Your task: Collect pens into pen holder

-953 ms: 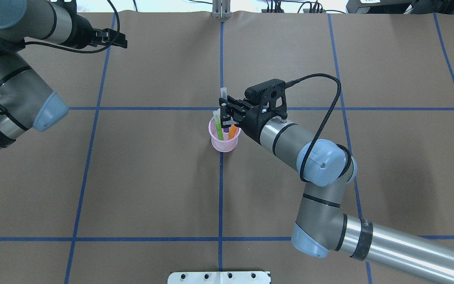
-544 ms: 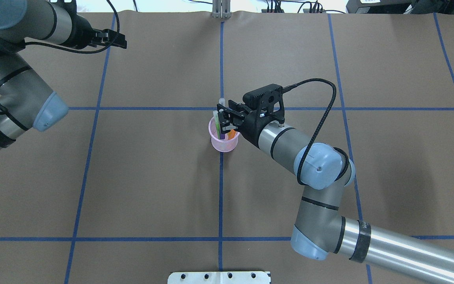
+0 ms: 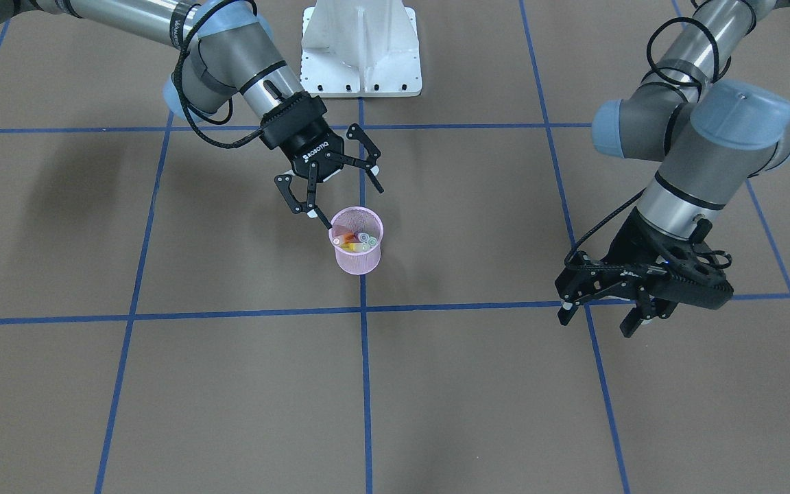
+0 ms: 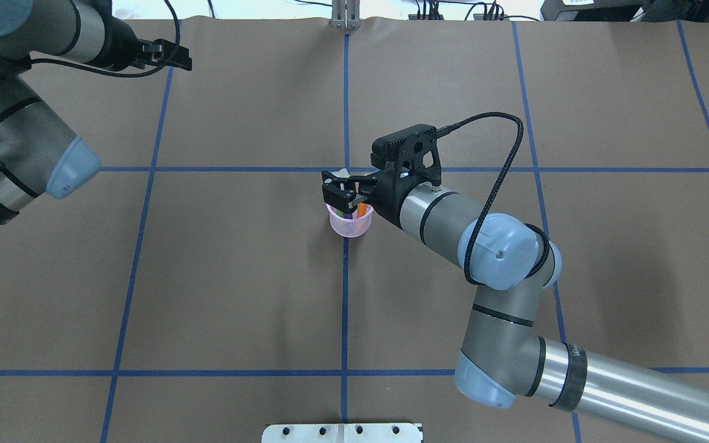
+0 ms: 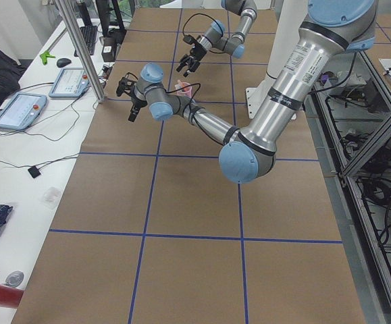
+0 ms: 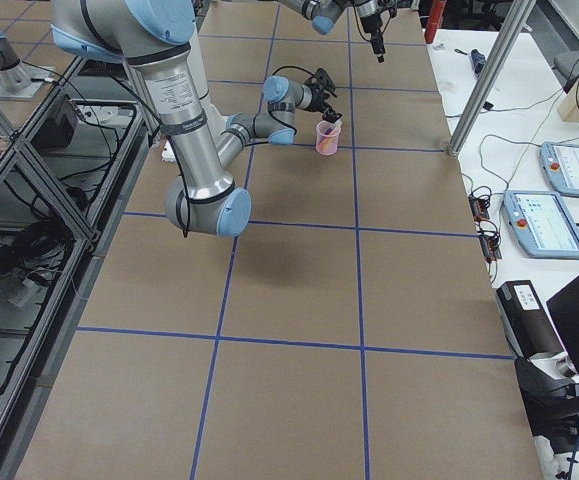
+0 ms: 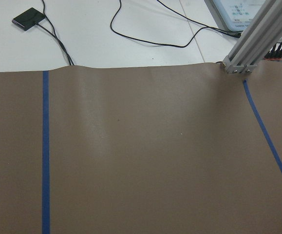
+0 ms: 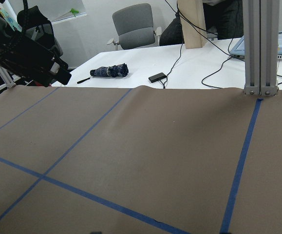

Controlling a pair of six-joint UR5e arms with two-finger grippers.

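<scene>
The pink mesh pen holder (image 3: 358, 255) stands upright near the table's middle, and also shows in the overhead view (image 4: 349, 225). Several pens (image 3: 356, 241) stand inside it, caps up; an orange one (image 4: 362, 210) shows from overhead. No pen lies loose on the table. My right gripper (image 3: 347, 202) is open and empty, its fingers spread just above and behind the cup's rim; it shows over the cup in the overhead view (image 4: 339, 195). My left gripper (image 3: 595, 321) hangs open and empty far off to the side, near the table's far left corner (image 4: 177, 56).
The robot's white base plate (image 3: 361, 48) sits at the near edge between the arms. An aluminium post (image 4: 345, 15) stands at the far edge. Blue tape lines (image 4: 344, 295) divide the brown table cover. Both wrist views show bare cover and desks beyond, and the right one also shows the left gripper.
My right gripper lowered a white-capped pen into the cup, then opened and let it go. The pen now stands in the cup. The left arm drew slightly back.
</scene>
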